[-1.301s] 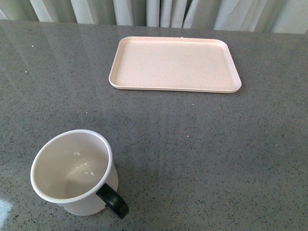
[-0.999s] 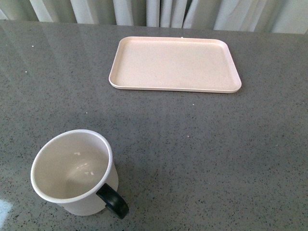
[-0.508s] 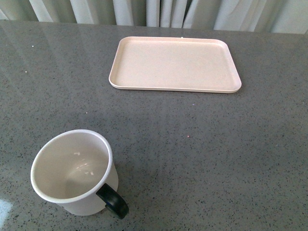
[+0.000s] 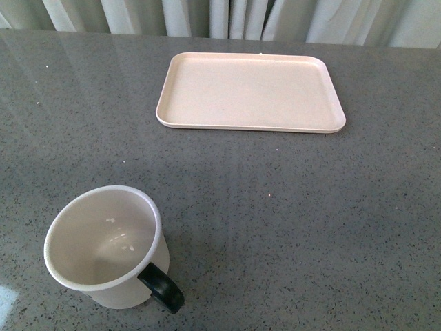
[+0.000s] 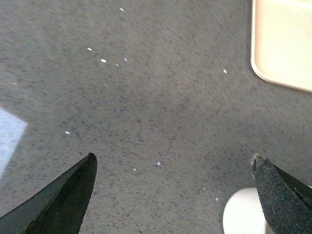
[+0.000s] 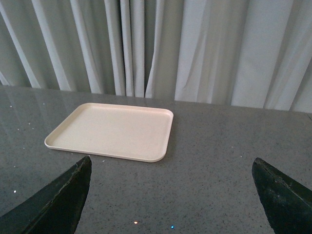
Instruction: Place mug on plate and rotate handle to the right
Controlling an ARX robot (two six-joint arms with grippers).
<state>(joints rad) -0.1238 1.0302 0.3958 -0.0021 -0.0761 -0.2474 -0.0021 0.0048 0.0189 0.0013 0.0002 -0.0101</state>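
Observation:
The white mug [image 4: 105, 247] stands upright at the near left of the grey table, its cream interior showing and its black handle [image 4: 162, 289] pointing to the near right. The pale pink plate [image 4: 249, 92] lies bare at the far centre. Neither gripper shows in the front view. My left gripper [image 5: 173, 165] hangs open over the bare tabletop, with a part of the mug [image 5: 243, 214] beside one fingertip and a corner of the plate [image 5: 285, 41] beyond. My right gripper [image 6: 171, 168] is open above the table, facing the plate [image 6: 113, 130].
The grey speckled table [image 4: 289, 227] stretches between mug and plate. White curtains [image 4: 227, 17] hang behind its far edge, and the same curtains [image 6: 195, 48] fill the background in the right wrist view.

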